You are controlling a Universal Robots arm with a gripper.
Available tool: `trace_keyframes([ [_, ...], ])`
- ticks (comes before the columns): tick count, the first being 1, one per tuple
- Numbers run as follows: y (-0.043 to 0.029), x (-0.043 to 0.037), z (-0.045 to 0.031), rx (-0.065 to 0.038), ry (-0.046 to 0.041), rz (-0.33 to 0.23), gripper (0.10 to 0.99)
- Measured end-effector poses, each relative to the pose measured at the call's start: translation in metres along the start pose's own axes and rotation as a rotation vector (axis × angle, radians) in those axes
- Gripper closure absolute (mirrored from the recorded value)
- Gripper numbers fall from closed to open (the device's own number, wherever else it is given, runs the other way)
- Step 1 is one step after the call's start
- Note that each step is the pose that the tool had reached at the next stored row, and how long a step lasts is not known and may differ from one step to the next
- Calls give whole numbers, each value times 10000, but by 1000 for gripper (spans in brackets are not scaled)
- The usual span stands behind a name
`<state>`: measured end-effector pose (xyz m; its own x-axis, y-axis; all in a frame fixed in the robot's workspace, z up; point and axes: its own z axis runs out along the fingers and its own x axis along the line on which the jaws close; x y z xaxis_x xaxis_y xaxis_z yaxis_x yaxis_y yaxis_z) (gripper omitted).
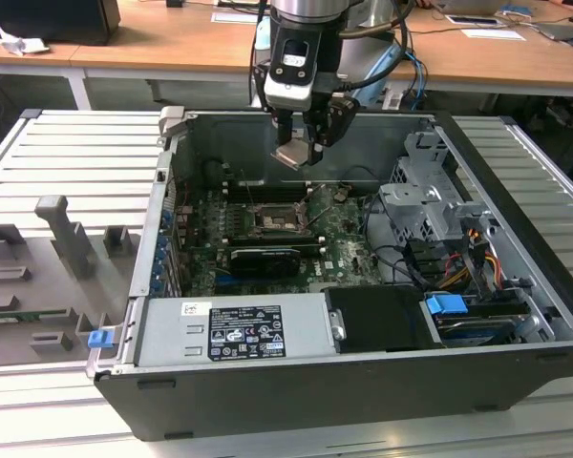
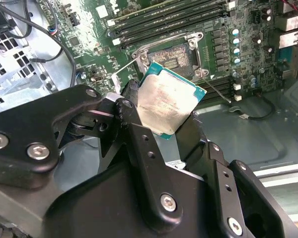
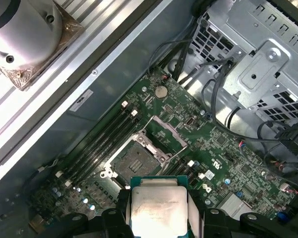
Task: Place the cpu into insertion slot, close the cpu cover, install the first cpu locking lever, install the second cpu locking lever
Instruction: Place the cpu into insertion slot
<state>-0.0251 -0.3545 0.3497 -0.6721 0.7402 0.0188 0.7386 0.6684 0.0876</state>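
The fingers (image 2: 131,119) are clamped on opposite edges of the cpu (image 2: 171,99), which hangs in the air above the open slot (image 2: 176,57), apart from it. Lowered crooked, it could jam and bend contacts. It's square, with no long axis. Its metal top faces the wrist, tilted and askew to the slot.

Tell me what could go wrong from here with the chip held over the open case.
1. The cpu is pinched by its edges between the fingers and looks tilted in the exterior view; it might slip or meet the insertion slot askew.
2. Memory sticks run close beside the slot; the fingers could clip them on descent.
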Motion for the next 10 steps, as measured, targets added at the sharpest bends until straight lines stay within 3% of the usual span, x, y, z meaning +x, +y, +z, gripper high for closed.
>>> trace_keyframes([
  [10, -2, 0, 19, -6, -27, 314, 545],
])
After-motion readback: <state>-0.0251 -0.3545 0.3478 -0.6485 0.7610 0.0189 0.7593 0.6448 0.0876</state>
